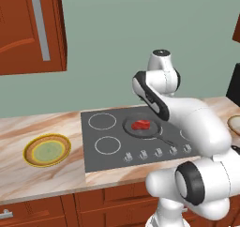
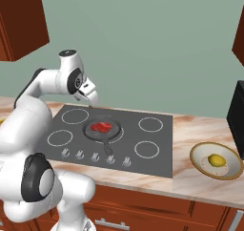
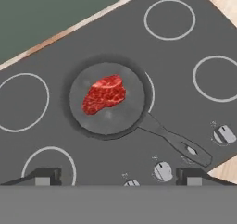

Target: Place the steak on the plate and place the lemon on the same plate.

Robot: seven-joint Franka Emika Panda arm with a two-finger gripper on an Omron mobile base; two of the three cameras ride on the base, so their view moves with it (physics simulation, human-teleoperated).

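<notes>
We see the gripper [image 3: 118, 177], jaws spread wide and empty, poised above the frying pan [image 3: 109, 100]; the steak [image 3: 104, 94] lies at the pan's centre. A shallow descent risks striking the pan rim.

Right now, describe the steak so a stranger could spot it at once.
Find the dark grey cooktop set into the marbled counter. On one of its burners sits a dark frying pan with a long handle. The steak is the small bright-red chunk lying in that pan, the only red thing there.
</notes>
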